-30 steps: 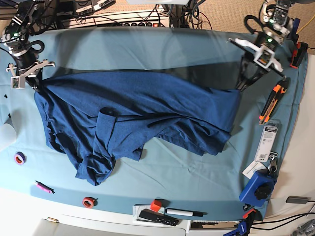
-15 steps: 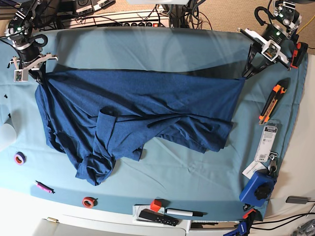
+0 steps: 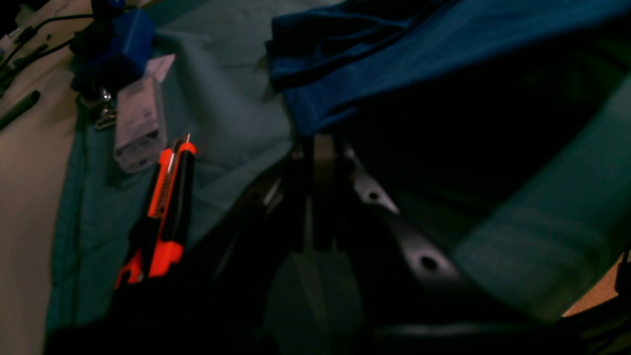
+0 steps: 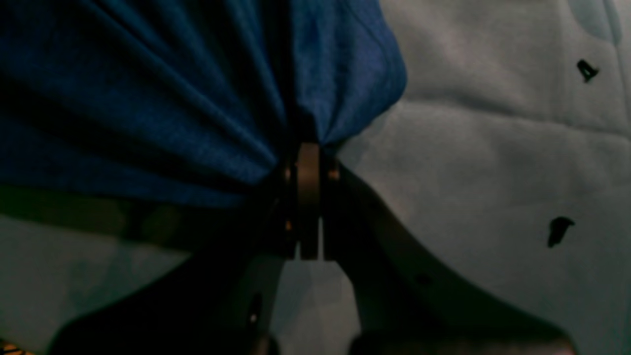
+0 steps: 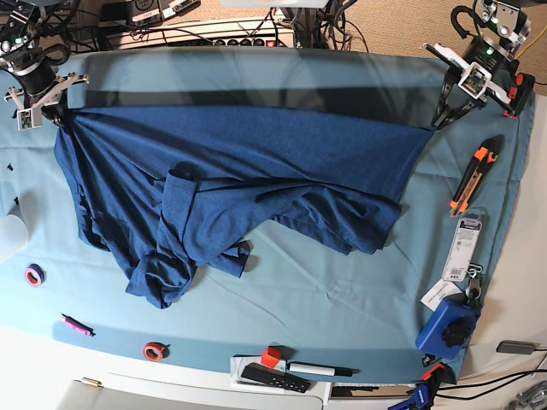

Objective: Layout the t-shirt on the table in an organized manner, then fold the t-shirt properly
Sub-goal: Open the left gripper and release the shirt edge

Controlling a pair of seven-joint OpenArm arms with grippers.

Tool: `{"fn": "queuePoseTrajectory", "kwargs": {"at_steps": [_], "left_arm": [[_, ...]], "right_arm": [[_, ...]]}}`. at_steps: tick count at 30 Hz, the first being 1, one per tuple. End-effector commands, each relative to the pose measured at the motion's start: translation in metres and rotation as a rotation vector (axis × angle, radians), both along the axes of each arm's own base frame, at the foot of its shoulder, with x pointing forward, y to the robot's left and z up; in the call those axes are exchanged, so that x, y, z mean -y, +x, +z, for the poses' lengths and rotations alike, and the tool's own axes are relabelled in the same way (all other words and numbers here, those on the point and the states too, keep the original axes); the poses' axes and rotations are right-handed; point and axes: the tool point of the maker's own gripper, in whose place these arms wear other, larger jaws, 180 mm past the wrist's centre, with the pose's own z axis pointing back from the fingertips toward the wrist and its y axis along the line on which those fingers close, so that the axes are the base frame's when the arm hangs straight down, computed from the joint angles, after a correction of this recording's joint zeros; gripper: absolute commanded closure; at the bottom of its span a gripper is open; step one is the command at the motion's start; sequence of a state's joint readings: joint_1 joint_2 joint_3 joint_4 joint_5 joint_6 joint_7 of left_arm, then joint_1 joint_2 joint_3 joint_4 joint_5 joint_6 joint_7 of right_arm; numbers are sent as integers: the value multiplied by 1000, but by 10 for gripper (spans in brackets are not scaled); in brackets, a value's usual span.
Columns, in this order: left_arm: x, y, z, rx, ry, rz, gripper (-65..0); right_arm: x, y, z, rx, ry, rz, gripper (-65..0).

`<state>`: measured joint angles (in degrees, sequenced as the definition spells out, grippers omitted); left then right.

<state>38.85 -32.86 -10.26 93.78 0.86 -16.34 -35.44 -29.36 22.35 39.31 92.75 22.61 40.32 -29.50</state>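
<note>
The dark navy t-shirt (image 5: pixel 248 171) hangs stretched by its far edge over the teal table (image 5: pixel 325 290), its lower part bunched and wrinkled toward the front left. My left gripper (image 5: pixel 438 122) at the far right is shut on a corner of the t-shirt (image 3: pixel 315 113), with its jaws (image 3: pixel 323 148) pressed together. At the far left my right gripper (image 5: pixel 60 108) is shut on the other corner, where the t-shirt cloth (image 4: pixel 207 98) fans out in pleats from the closed jaws (image 4: pixel 308 153).
An orange and black utility knife (image 5: pixel 472 175) (image 3: pixel 165 197), a white packet (image 5: pixel 463 248) and a blue clamp (image 5: pixel 449 329) lie along the right edge. Tape rolls (image 5: pixel 34 274) (image 5: pixel 154 350), a pink marker (image 5: pixel 75 325), a red cube (image 5: pixel 271 356) and a remote (image 5: pixel 273 377) sit along the front.
Both grippers have pulled the t-shirt's top edge toward the far side of the table and further apart. That edge is now straighter and tauter, and the cloth has shifted away from the front.
</note>
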Motion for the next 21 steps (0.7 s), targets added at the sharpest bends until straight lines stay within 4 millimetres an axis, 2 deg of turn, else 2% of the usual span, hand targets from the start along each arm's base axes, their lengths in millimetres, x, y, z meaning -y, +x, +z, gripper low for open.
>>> {"fn": "queuePoseTrajectory", "kwargs": {"at_steps": [1,10,21], "left_arm": [[-2,2,11,37,-9,-2,0],[-3,3,11,37,-8,-2,0],[-2,2,11,36,-9,-3,0]], "right_arm": [[4,6,13,30,-7,5,0],[-12,1,4,24,116,-31,0],[-13,0,3,23,120,-34,0]]}}
